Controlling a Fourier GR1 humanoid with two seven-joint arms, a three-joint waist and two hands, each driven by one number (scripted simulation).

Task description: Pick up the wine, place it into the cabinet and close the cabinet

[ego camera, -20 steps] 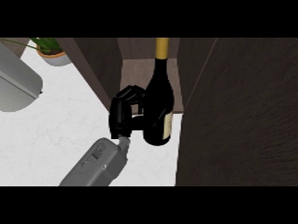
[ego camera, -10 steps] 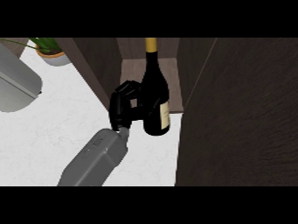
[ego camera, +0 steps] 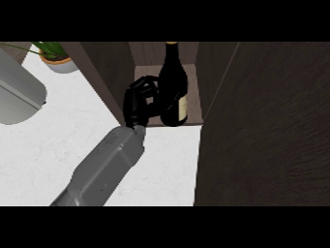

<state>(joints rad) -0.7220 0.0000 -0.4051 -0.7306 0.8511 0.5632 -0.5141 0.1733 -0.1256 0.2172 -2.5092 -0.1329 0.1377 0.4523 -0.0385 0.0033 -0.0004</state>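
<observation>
Here, wine bottle (ego camera: 174,92) sits in cabinet (ego camera: 107,72), neck twd view's top; robot hand (ego camera: 139,104) curled rnd its body.

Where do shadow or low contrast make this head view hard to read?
Head view: inside the dim dark wooden cabinet, the dark glass wine bottle and the black robot hand curled round it nearly merge; only the bottle's pale label stands out. Head view: the white counter is evenly bright, with no glare.
</observation>
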